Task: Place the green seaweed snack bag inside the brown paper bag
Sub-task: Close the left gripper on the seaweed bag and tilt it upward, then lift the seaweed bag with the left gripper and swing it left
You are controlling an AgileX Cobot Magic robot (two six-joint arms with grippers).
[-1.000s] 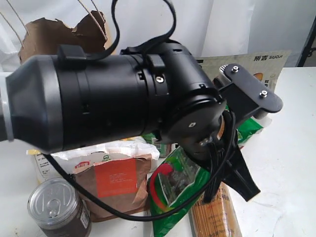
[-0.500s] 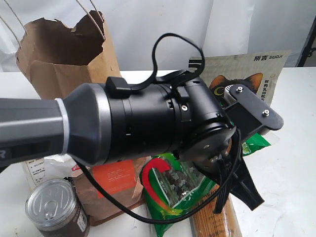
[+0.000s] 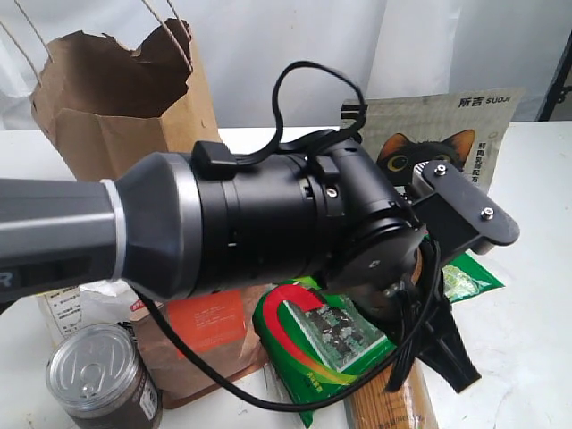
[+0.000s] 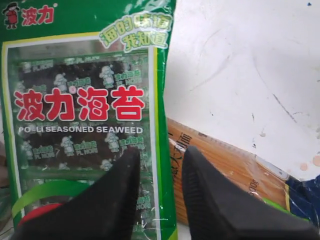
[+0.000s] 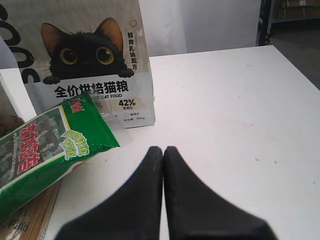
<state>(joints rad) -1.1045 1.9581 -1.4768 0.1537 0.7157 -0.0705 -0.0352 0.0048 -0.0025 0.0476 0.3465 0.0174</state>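
The green seaweed snack bag [image 3: 323, 332] lies flat on the table below the left arm, partly resting on a spaghetti packet, with its red-white arc end toward the front. In the left wrist view the bag [image 4: 80, 100] fills one side. My left gripper [image 4: 160, 160] is open and straddles the bag's long edge, one finger over the bag and the other over the spaghetti. In the exterior view the left gripper [image 3: 440, 347] sits low by the bag. The brown paper bag [image 3: 107, 98] stands upright at the back left, mouth open. My right gripper [image 5: 163, 150] is shut and empty over bare table, with the bag's end [image 5: 50, 140] beside it.
A cat-food pouch [image 3: 451, 134] stands at the back right, also seen as the cat-food pouch [image 5: 90, 65]. The spaghetti packet [image 3: 386, 400] lies at the front. A small brown pouch with an orange label [image 3: 214, 326] and a metal-lidded can [image 3: 96, 374] sit front left.
The left arm has swung so that the paper bag shows more. The seaweed bag has shifted and now lies flatter, its far end lower right and more of its red arc showing.
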